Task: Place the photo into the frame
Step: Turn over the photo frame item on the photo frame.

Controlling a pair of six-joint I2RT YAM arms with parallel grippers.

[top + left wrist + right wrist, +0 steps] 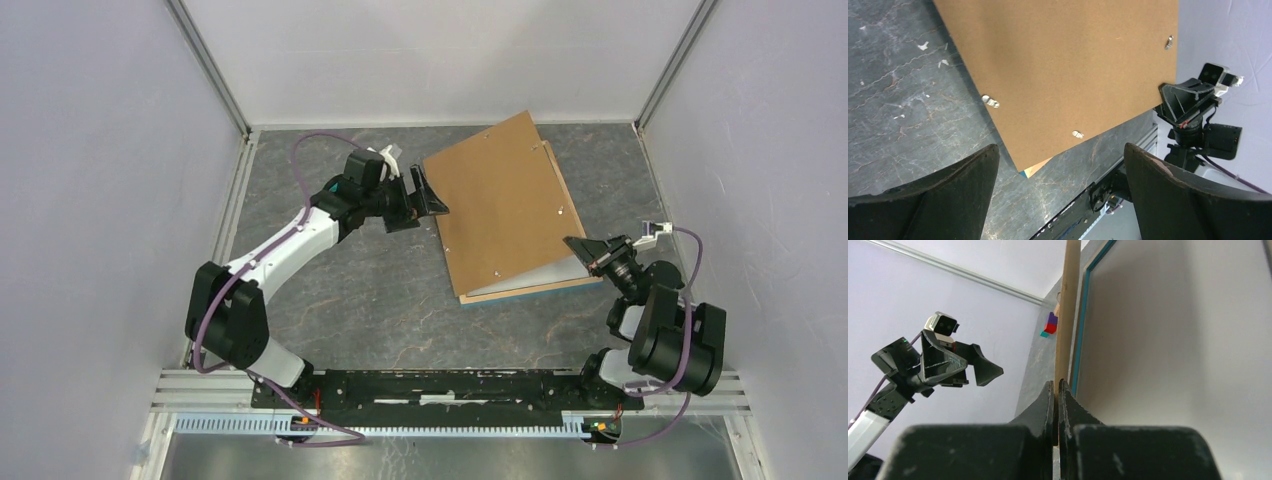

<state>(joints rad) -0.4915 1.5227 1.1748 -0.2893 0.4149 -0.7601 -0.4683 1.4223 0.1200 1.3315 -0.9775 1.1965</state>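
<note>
Two layers lay stacked at the far right of the table (380,300). The frame (530,291) was underneath, its pale wood and blue edge showing. The brown backing board (495,195) sat above it, tilted up off the frame along its near-right side.

The photo could not be identified with certainty. Only a small red and purple patch (1050,326) showed past the board's edge in the right wrist view. On this evidence the insertion was unconfirmed, and the board was yet to be lowered and fastened.

The right gripper (575,246) was pinched flat on the board's near corner, holding it raised. The left gripper (420,205) stood fully spread at the board's left edge, gripping nothing; contact could not be told.
</note>
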